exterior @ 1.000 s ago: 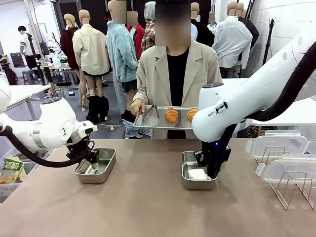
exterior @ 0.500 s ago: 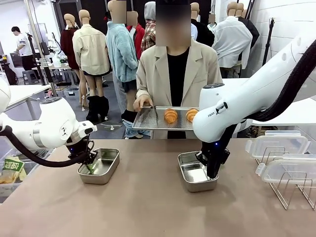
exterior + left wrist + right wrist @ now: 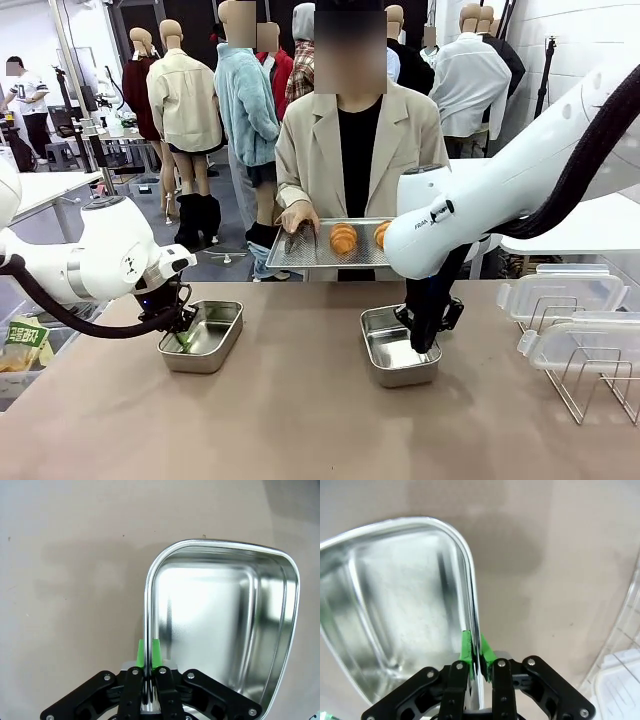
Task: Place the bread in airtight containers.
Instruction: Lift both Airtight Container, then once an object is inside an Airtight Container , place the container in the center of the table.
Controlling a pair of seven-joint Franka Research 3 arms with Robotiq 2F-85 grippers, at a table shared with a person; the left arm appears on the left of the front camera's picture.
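In the front view the left pincer (image 3: 183,322), black with green pads, is at the lower left of the frame. It is closed tightly on the left rim of the left steel pan (image 3: 203,361), which is small, rectangular and shiny with rounded corners and stands on the brown counter (image 3: 300,420). In the left wrist view this pincer (image 3: 148,647) has one pad on each side of the thin rolled edge of the pan (image 3: 220,543), whose inside shows bare bright metal. The right pincer (image 3: 422,340), a little right of the middle, is closed in the same way on the right rim of the right steel pan (image 3: 405,376), a pan of the same kind. The right wrist view shows this pincer (image 3: 476,642) pinching the edge of the pan (image 3: 395,605). The bread, two golden-brown ridged pastries (image 3: 343,237) (image 3: 381,233), lies on a flat perforated steel tray (image 3: 300,255). A person's hand (image 3: 298,215) holds the tray in the upper middle, beyond the far edge of the counter. The white right arm partly covers the right pastry. At the right edge, two clear plastic lids (image 3: 560,295) rest on a wire rack (image 3: 590,385).
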